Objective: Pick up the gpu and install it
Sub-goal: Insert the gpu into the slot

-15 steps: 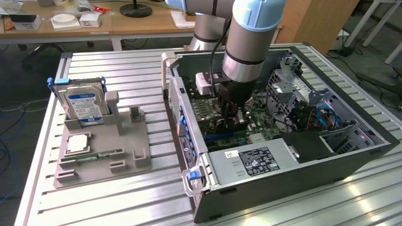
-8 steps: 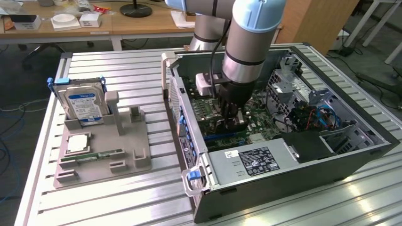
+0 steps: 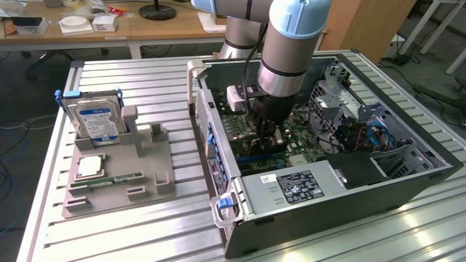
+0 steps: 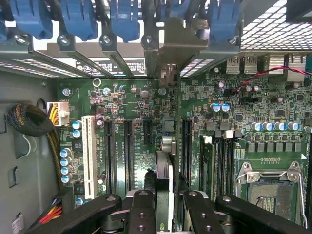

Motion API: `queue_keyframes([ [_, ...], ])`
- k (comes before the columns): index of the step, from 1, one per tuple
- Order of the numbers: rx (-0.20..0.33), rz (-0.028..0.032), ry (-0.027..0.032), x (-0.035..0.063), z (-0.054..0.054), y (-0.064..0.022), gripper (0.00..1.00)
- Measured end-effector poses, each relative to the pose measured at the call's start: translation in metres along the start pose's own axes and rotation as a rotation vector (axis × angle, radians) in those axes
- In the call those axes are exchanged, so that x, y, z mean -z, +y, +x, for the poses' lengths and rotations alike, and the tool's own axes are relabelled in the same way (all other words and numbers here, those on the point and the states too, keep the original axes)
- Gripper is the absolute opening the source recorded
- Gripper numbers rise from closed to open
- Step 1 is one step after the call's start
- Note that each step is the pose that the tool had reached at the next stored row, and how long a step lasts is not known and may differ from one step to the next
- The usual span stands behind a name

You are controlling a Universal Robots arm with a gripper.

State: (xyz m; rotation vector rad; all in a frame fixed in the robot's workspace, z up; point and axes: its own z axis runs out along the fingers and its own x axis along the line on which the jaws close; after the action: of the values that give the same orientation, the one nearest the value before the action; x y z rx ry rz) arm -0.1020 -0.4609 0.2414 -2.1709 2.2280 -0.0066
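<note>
Around: open computer case on a slatted table; hard drive upright in a grey fixture, well apart at the exterior view's left.
Close by: black expansion slots flank the card on both sides; blue clips line the rear wall.
Claw: gripper narrowed, clamped on the gpu.
Card: inside the case, on edge over the motherboard.
Long axis: runs from the claw towards the blue clips, silvery bracket end there.

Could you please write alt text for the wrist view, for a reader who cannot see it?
The claw grips a thin graphics card edge-on over the green motherboard inside a computer case. Long black slots run beside the card, and blue latches line the case wall.
</note>
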Motion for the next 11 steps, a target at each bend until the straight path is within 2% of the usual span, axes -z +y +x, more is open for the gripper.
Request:
queue_keyframes([
  [11,0.0,0.0,-0.0015,-0.0003,0.0,0.001,0.27],
])
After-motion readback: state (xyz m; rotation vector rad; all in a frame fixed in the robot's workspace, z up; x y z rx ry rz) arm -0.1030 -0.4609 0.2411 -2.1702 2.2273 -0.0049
